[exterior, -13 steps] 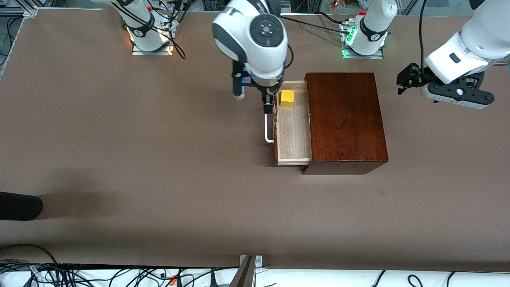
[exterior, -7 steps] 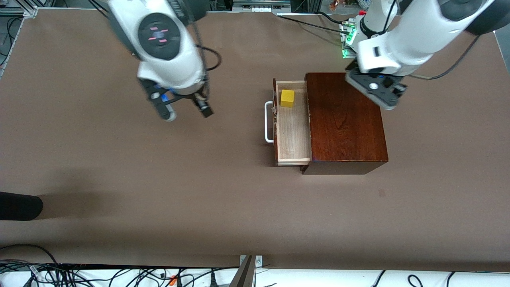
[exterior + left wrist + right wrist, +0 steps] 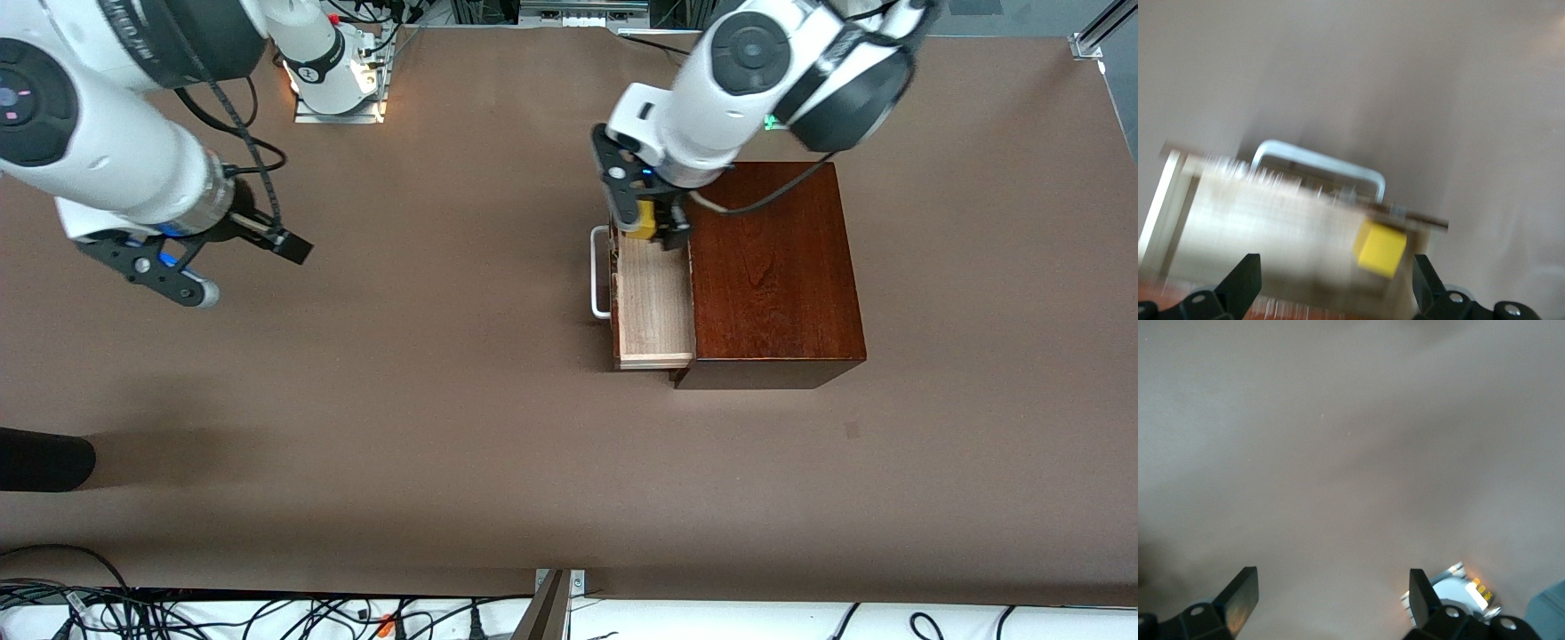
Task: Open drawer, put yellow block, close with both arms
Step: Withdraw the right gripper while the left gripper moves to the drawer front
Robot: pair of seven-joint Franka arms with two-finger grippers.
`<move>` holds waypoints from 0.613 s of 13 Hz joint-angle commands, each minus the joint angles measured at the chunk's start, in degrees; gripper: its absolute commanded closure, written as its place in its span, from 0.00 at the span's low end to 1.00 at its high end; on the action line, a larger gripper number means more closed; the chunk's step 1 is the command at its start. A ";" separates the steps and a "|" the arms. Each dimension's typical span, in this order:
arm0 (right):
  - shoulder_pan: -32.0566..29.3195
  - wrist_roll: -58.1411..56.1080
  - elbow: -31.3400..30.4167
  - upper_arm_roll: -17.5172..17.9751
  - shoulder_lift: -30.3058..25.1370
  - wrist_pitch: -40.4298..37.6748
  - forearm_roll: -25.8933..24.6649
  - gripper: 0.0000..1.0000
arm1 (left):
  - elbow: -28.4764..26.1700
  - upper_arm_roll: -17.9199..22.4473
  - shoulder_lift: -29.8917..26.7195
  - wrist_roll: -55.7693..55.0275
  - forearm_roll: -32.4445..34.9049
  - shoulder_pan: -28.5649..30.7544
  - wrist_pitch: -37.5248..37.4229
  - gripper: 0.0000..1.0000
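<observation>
Yellow and matte, the yellow block [image 3: 642, 228] lay inside the open drawer [image 3: 653, 302], at the tray's twelve o'clock end, close to the front panel. My left end effector [image 3: 651, 224] hung over it with fingers spread, pinching nothing. The right end effector [image 3: 249, 271], also spread, waited over bare counter [image 3: 444, 400], toward nine o'clock from the drawer. I judged that closing came next. Both arms should press the dark front beside the white handle [image 3: 600, 271] evenly toward three o'clock, into the mahogany box [image 3: 773, 276], leaving the small cube alone.
</observation>
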 commanded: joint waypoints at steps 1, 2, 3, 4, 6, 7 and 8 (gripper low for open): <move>0.48 -14.22 -13.65 -6.45 -8.49 7.30 0.96 0.00 | 1.34 0.10 5.33 7.53 2.89 -5.06 8.29 0.00; 0.39 -19.42 -18.23 -8.48 -11.31 10.47 0.96 0.00 | 1.52 0.10 7.17 7.90 6.57 -7.17 11.03 0.00; 0.22 -22.95 -22.10 -9.63 -13.94 13.02 0.96 0.00 | 1.43 0.10 8.93 7.99 11.04 -8.67 13.40 0.00; -1.00 -26.38 -25.19 -10.25 -16.06 14.87 0.96 0.00 | 1.43 0.01 10.17 7.99 13.87 -9.64 14.12 0.00; -5.30 -33.76 -27.67 -9.99 -18.10 16.56 0.87 0.00 | 1.25 0.10 13.15 8.07 18.97 -10.35 14.30 0.00; -7.15 -37.36 -27.50 -9.73 -18.19 16.56 0.78 0.00 | 1.34 0.01 15.08 8.16 21.61 -10.53 15.00 0.00; -9.34 -39.49 -27.33 -8.77 -18.19 16.56 0.78 0.00 | 1.17 0.10 16.41 8.16 23.37 -11.40 16.75 0.00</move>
